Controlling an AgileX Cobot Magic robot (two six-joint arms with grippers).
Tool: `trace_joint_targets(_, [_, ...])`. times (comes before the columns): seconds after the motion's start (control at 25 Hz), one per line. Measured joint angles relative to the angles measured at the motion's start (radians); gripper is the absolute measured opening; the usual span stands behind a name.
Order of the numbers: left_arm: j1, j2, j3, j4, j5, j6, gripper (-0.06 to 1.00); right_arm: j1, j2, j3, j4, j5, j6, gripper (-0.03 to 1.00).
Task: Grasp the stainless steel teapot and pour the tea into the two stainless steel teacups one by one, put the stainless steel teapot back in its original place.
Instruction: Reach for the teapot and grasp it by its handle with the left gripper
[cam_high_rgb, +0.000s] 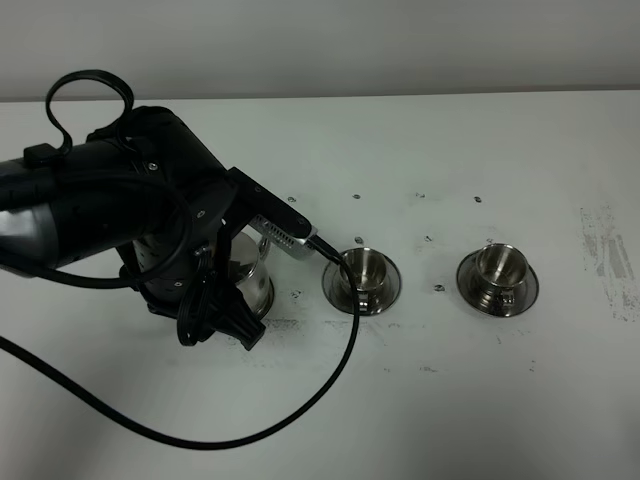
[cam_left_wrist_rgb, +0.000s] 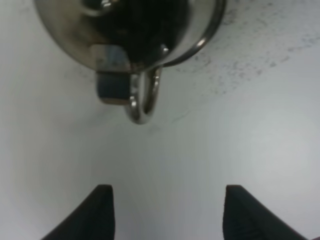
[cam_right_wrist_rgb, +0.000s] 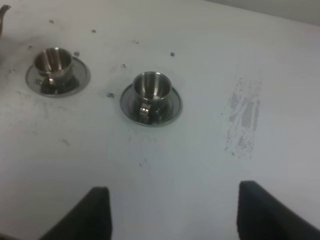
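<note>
Exterior high view, one teapot (cam_high_rgb: 255, 285), two teacups (cam_high_rgb: 364, 268) (cam_high_rgb: 500, 266), left end effector (cam_left_wrist_rgb: 167, 190) apart, right end effector (cam_right_wrist_rgb: 173, 187) apart.

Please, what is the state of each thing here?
Teapot: standing upright, not held.
Cup nearer the teapot: upright on its saucer, no tea visible.
Farther cup: upright on its saucer, no tea visible.
Left tool: open, facing the teapot handle, not touching.
Right tool: open, holding nothing.
</note>
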Motion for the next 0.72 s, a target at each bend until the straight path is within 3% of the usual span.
trace_joint_targets(0.2, [0.068,0.000,0.000,-0.029,-0.041,0.055,0.47,0.000,0.000,0.000,0.000,0.000,0.000,0.52])
trace_joint_targets(0.44, [0.126,0.000,0.060,-0.123,-0.117,0.177,0.47,0.000,0.000,0.000,0.000,0.000,0.000,0.52])
trace_joint_targets(0.72, [0.144,0.000,0.098,-0.149,-0.164,0.188,0.47,0.000,0.000,0.000,0.000,0.000,0.000,0.52])
